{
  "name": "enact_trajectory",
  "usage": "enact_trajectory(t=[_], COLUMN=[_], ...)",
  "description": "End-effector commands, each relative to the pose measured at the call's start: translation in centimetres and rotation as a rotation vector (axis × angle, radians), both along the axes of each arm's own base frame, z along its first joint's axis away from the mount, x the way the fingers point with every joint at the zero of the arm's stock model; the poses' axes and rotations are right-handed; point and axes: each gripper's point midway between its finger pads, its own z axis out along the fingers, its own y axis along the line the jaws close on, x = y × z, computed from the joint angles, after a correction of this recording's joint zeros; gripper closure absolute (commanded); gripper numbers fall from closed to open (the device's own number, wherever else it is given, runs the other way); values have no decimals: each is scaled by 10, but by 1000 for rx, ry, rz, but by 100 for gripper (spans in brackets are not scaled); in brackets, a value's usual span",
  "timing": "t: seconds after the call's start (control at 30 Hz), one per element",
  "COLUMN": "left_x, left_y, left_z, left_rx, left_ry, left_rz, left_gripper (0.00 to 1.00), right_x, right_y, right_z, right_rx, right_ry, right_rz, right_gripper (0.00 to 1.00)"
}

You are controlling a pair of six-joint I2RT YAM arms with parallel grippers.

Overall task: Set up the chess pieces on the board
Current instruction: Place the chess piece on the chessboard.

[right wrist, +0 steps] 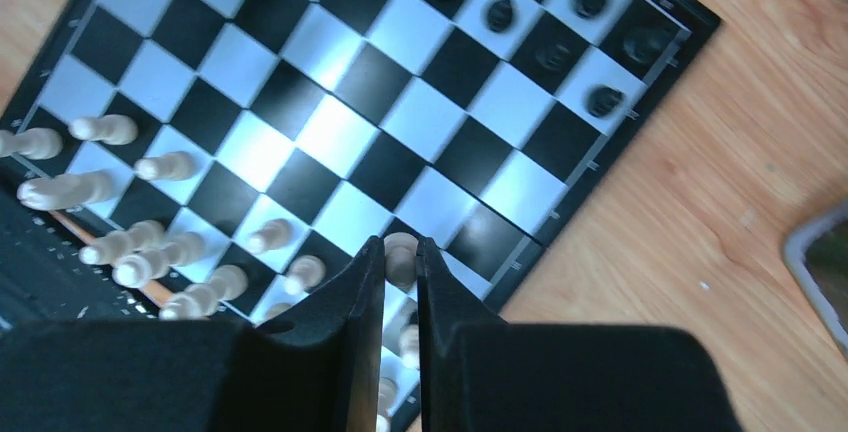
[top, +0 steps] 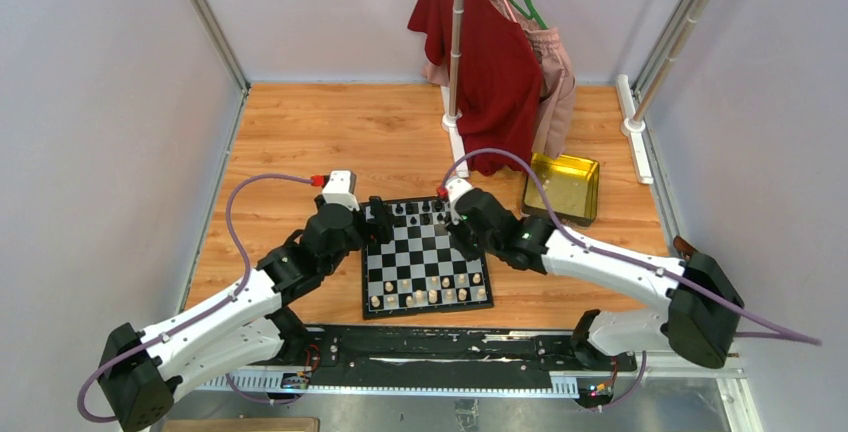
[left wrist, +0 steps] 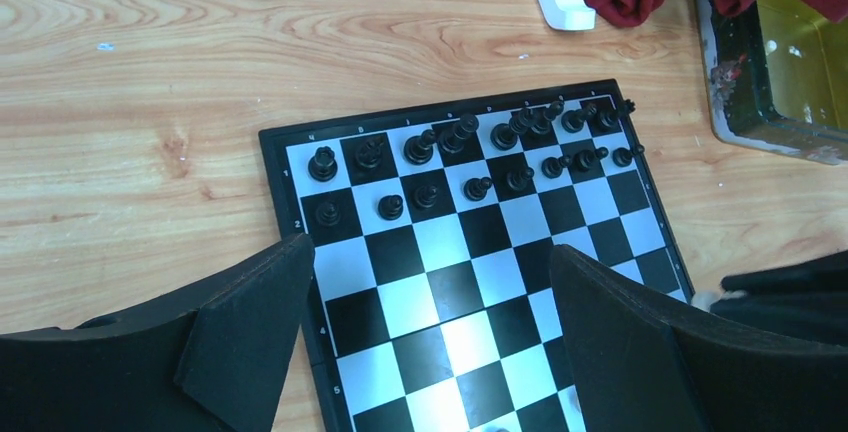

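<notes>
The wood-grain table [top: 300, 132] carries the small black-and-white checkered board [top: 425, 252] near its front edge. The left gripper [left wrist: 430, 267] is held low at the board's left edge, matte black jaws spread wide. The middle ranks lie open. The right gripper [right wrist: 401, 257] is angled down at the right edge, pinching a rounded cream pawn [right wrist: 400, 244]. Black chessmen [left wrist: 470, 142] fill the far ranks, cream chessmen [right wrist: 120, 242] the near ones.

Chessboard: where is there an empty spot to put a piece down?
The middle rows of the board are bare, between the black pieces at the far edge and the cream pieces at the near edge. Those two ends are crowded.
</notes>
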Motion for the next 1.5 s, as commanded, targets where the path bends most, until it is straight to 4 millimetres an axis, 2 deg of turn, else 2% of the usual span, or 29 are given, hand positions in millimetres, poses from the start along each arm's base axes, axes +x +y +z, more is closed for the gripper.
enact_trajectory(t=[0.0,0.1,0.3,0.6,0.97,1.47], left_x=[2,1,-3,-7,-7,-5], left_y=[10,15,21,38,44,44], left_z=[8,11,14,19,21,19], left_rx=[-11,-12,-29,-43,-42,-46], left_ry=[-24,-28,-30,-35,-39,-35], left_rz=[51,68,88,160,191,207], left_gripper=[6,6,6,6,6,6], right_x=[-11,-20,-33,-47,-55,-63], right_y=[34,52,77,100,111,106], right_z=[12,10,2,-15,-29,-51], right_rx=[-16,-32,-50,-57,-61,-79], right_ry=[-23,-24,-19,-7,16,58], right_rz=[118,168,226,281,318,325], right_gripper=[100,100,100,100,100,100])
